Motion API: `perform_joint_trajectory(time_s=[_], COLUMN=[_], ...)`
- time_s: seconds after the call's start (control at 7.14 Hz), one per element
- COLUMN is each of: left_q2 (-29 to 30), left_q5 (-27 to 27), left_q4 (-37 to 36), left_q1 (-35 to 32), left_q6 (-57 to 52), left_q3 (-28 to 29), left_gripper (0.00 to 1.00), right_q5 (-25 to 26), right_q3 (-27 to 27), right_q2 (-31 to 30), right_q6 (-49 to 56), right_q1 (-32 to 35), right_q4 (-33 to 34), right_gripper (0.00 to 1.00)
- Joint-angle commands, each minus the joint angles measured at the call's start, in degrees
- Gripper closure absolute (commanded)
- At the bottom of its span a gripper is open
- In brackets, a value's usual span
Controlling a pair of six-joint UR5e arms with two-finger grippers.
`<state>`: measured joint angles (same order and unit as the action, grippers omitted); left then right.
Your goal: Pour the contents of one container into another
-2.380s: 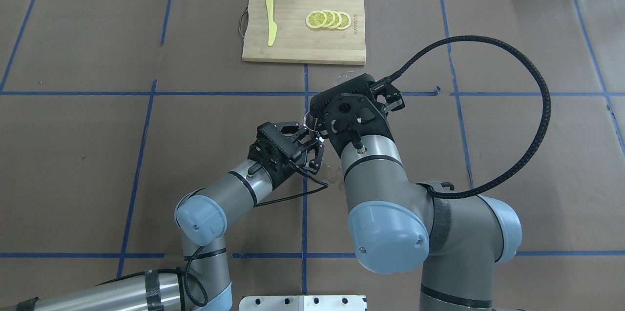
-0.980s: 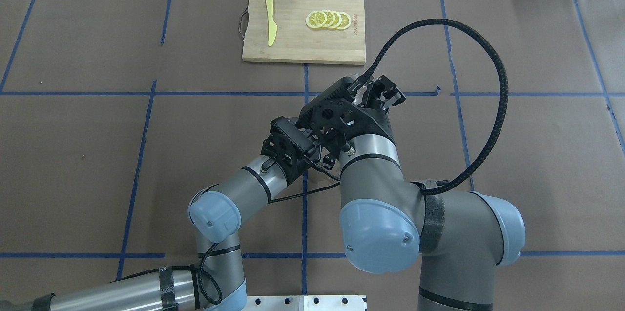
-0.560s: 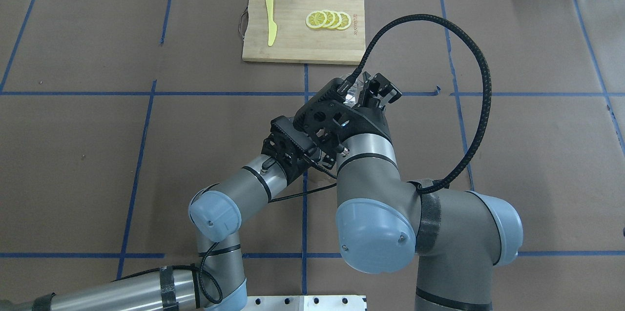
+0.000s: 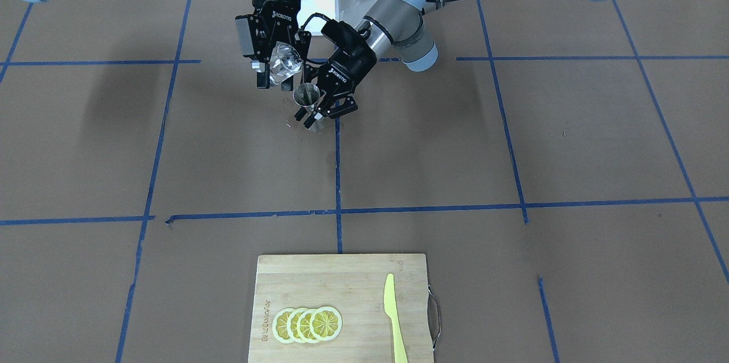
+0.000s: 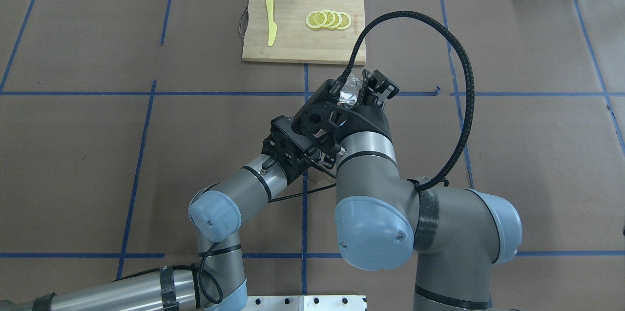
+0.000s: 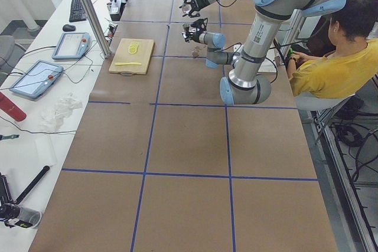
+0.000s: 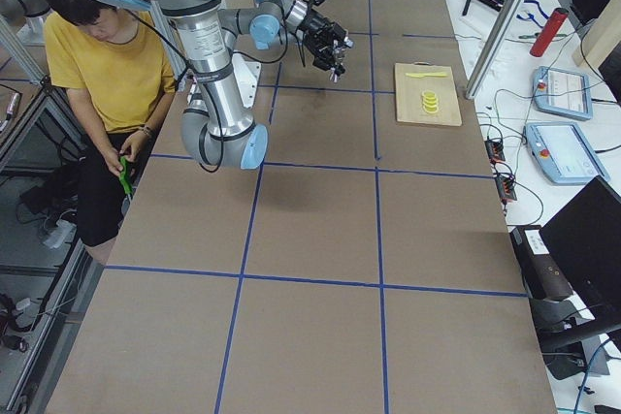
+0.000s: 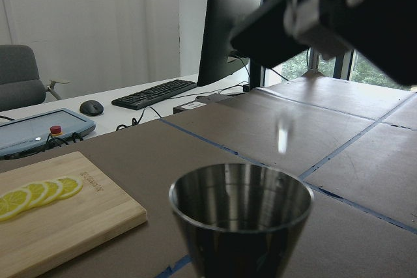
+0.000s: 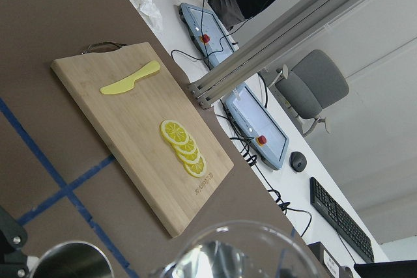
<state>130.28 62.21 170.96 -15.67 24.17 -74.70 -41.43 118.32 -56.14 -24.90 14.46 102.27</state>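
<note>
Brown paper (image 4: 512, 135) lies beneath left end effector (image 4: 319, 109) gripping jigger (image 4: 306, 94), right end effector (image 4: 279, 69) gripping glass cup (image 4: 286, 60).

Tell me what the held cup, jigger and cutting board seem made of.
The cup looks like clear glass: see-through, bright glints. The jigger looks like polished steel: mirror-like inside. The cutting board looks like pale bamboo or wood: visible grain.
</note>
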Motion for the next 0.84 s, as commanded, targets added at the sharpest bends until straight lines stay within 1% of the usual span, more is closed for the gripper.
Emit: perform_joint_trajectory(time_s=[0.0, 0.42, 0.7], left_q2=[0.1, 0.2, 0.2], left_q5=[-0.1, -0.1, -0.2], left_q4=[0.1, 0.1, 0.2], left_q1=[-0.1, 0.0, 0.0], left_q6=[0.0, 0.0, 0.1], left_q3=[0.0, -0.2, -0.3], left_gripper=[1.00, 1.00, 1.00], right_q5=[0.1, 0.1, 0.2], right_q3=[0.1, 0.2, 0.1], right_q2=[0.7, 0.8, 0.7], right_q6=[2.0, 6.4, 7.2], right_q1=[0.2, 1.4, 1.5], right_q4=[1.7, 1.8, 1.9], right_gripper=[1.00, 1.00, 1.00])
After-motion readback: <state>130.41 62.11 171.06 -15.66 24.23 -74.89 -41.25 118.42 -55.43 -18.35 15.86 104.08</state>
